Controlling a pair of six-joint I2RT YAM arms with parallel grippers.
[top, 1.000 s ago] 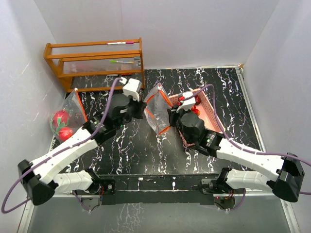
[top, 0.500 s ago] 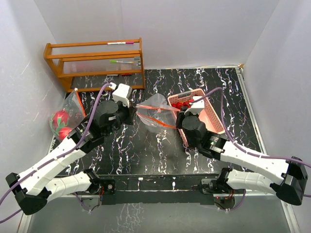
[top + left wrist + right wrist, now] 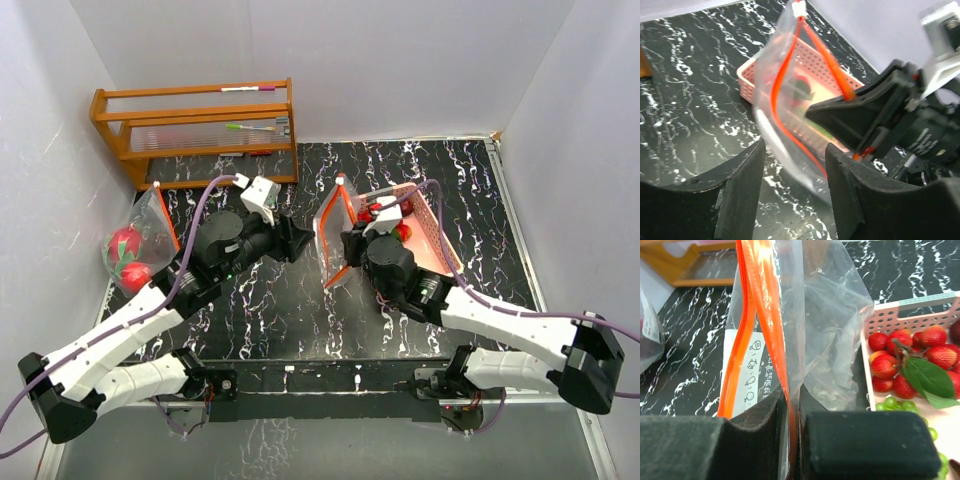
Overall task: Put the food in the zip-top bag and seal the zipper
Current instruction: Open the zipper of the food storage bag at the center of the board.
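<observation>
Within right claw [image 3: 792, 415]: zip-top bag [image 3: 832, 315] (left claw [image 3: 794, 155] near).

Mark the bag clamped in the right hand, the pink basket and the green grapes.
zip-top bag [image 3: 832, 335], right wrist view, clear side panel.
pink basket [image 3: 885, 320], right wrist view, perforated far wall.
green grapes [image 3: 895, 403], right wrist view, one grape of the bunch.

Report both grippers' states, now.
Left gripper: open, holding nothing.
Right gripper: closed on the bag.
</observation>
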